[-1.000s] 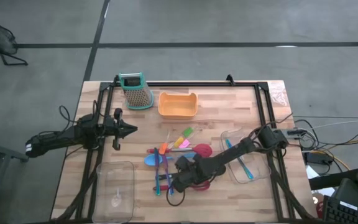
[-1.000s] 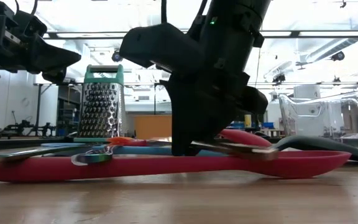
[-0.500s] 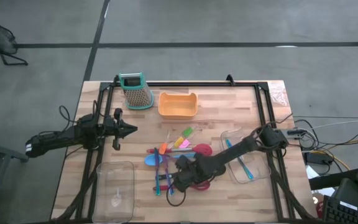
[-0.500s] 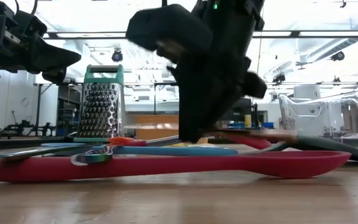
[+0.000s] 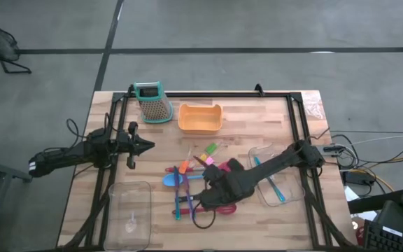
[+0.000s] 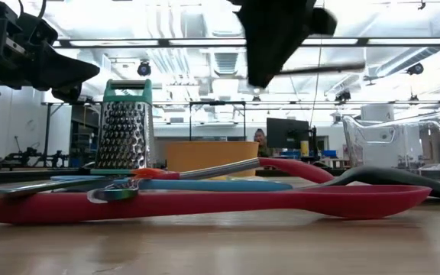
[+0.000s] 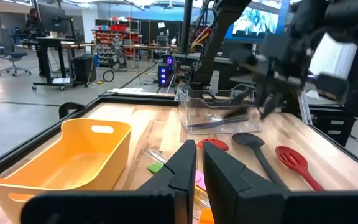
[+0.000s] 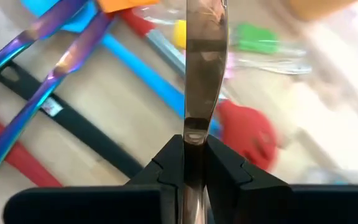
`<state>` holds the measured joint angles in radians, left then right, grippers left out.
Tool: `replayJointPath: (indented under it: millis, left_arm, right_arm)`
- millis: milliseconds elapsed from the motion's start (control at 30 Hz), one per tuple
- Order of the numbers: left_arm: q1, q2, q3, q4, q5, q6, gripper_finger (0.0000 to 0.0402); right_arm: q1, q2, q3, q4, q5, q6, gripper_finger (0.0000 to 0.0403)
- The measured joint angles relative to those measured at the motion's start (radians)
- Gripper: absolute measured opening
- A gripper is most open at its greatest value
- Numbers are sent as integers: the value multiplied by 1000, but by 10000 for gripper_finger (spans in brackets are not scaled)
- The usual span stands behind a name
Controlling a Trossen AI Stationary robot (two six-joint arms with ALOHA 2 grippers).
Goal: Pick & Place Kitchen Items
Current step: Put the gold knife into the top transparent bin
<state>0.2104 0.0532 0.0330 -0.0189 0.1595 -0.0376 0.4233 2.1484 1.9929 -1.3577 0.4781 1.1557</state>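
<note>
The kitchen items lie in a loose pile at the table's middle: a long red spoon [image 6: 205, 205], a blue spoon [image 5: 171, 180], a black spoon [image 6: 396, 177], a red slotted spatula [image 7: 294, 163] and small coloured pieces [image 5: 205, 155]. Above the pile my right gripper [image 8: 194, 138] is shut on a shiny metal piece of cutlery [image 8: 202, 68]; in the low view it hangs high [image 6: 273, 38]. My left gripper [image 7: 199, 168] waits shut over the table's left side [image 5: 145, 146], pointing level toward the pile. My right gripper pinches the shiny cutlery piece [image 8: 194, 127] partway along its length between its two fingers. The fingers slant down from the table's right side, and part of the piece runs straight out ahead of them. It is lifted clear above the pile, its thin length [image 6: 334, 69] about level.
A teal-topped metal grater [image 5: 154, 102] and an orange tray [image 5: 200, 117] stand at the far edge. One clear bin [image 5: 130, 213] sits at the near left, another [image 5: 275, 178] at the right with blue-handled cutlery inside. A black frame [image 5: 208, 93] borders the table.
My right gripper has gone up from the pile, tipping less steeply downward, and has carried the shiny cutlery piece with it. The piece lay among the utensils on the table and now hangs clear above them. The other utensils have stayed in place.
</note>
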Motion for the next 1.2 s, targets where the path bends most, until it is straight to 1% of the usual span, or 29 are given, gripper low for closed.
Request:
replayJointPath:
  millis: [167,267,400,600,667,833,933,1033,1200]
  left_arm:
    - [0,0,0,0,0,0,35]
    - [0,0,0,0,0,0,35]
    - [0,0,0,0,0,0,35]
    - [0,2,0,0,0,0,35]
    - [0,2,0,0,0,0,35]
    - [0,2,0,0,0,0,35]
    - [0,2,0,0,0,0,35]
    - [0,2,0,0,0,0,35]
    - [0,2,0,0,0,0,35]
  right_arm:
    - [39,-6,78,-213,42,142,42]
    - [59,-33,67,-201,55,173,43]
    - [88,-73,37,-210,102,234,36]
    - [123,-154,-56,-214,98,349,45]
    - [137,-190,-101,-211,97,380,44]
    - [161,-313,-282,-213,86,514,38]
    - [166,-389,-405,-215,45,580,44]
    - [170,-454,-520,-213,16,615,48]
    - [169,-533,-674,-201,-33,626,38]
